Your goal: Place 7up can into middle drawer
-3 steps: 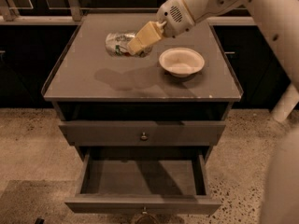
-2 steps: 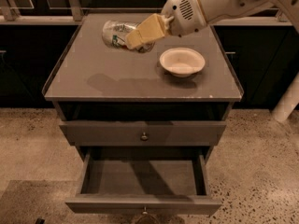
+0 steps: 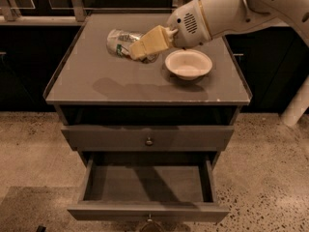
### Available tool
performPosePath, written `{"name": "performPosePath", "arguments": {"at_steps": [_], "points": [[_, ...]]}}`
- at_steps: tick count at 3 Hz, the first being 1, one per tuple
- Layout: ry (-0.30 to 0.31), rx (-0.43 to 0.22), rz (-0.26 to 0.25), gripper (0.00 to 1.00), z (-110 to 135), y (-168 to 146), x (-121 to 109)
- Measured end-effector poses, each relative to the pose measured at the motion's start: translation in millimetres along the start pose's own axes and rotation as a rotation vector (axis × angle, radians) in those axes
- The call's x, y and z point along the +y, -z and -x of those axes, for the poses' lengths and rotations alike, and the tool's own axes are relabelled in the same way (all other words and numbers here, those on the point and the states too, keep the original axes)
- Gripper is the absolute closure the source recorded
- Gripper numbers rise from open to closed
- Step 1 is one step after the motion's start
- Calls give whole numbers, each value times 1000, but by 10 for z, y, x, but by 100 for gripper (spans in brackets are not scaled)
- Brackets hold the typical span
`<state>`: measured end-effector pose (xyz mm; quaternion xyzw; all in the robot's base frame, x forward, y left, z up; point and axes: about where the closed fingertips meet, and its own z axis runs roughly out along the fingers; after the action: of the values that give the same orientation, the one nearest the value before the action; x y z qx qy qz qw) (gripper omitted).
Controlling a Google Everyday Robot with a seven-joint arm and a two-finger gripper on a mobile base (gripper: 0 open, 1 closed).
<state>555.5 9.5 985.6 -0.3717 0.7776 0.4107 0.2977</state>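
The 7up can (image 3: 119,41), silvery with green markings, lies on its side in my gripper (image 3: 138,49). The cream fingers (image 3: 150,41) are shut on it. The can hangs a little above the back middle of the grey cabinet top (image 3: 96,81), and its shadow falls on the top below. The middle drawer (image 3: 147,183) is pulled open at the bottom of the view. It is shallow, grey and empty, with its knob at the front edge. The gripper and can are well above and behind it.
A round cream bowl (image 3: 188,64) stands on the cabinet top just right of the gripper. The upper grey drawer (image 3: 148,138) is shut, with a small metal knob. Speckled floor surrounds the cabinet. A white post (image 3: 297,105) stands at the right.
The gripper has stayed shut on the can, keeping it above the cabinet top and shifting it slightly. The bowl and both drawers have not moved.
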Motion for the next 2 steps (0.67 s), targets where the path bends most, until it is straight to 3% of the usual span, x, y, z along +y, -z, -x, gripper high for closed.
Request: {"name": "performPosePath", "arguments": {"at_steps": [1, 2], "points": [[-36, -3, 6, 100, -145, -68, -71], [-153, -68, 37, 100, -541, -201, -153]]}}
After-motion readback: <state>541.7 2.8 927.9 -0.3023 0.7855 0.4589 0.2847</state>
